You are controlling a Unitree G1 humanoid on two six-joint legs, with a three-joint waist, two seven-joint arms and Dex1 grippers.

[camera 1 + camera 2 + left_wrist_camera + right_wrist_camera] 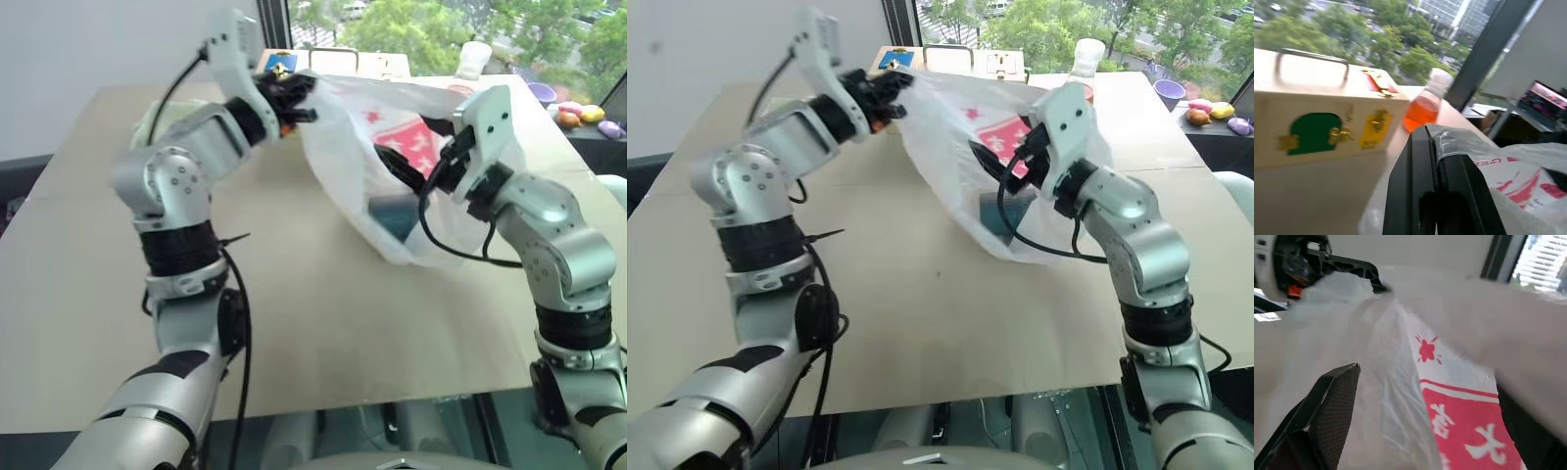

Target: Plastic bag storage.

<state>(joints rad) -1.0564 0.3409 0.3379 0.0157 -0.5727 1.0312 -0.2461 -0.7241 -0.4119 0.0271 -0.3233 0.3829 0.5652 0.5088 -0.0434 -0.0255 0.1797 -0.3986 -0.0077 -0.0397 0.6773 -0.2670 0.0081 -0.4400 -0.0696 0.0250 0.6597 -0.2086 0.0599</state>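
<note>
The plastic bag [343,147], thin translucent white with red printed panels, hangs lifted over the far half of the wooden table [313,323]. My left gripper [299,98] is shut on the bag's upper edge and holds it up; the left wrist view shows the closed gripper [1432,134] pinching the crinkled plastic bag [1518,166]. My right gripper [397,164] stands open at the bag's mouth, its fingers reaching into the plastic. In the right wrist view the fingers [1327,406] are spread wide with the bag's red print [1459,421] between them. A dark bluish thing [392,211] shows through the bag's lower part.
A wooden box [1317,127] with a metal handle and brass latches stands at the table's far edge, a bottle of orange liquid [1422,107] beside it. Colourful toys [578,113] lie on a ledge at far right. The table's front edge [343,411] is near me.
</note>
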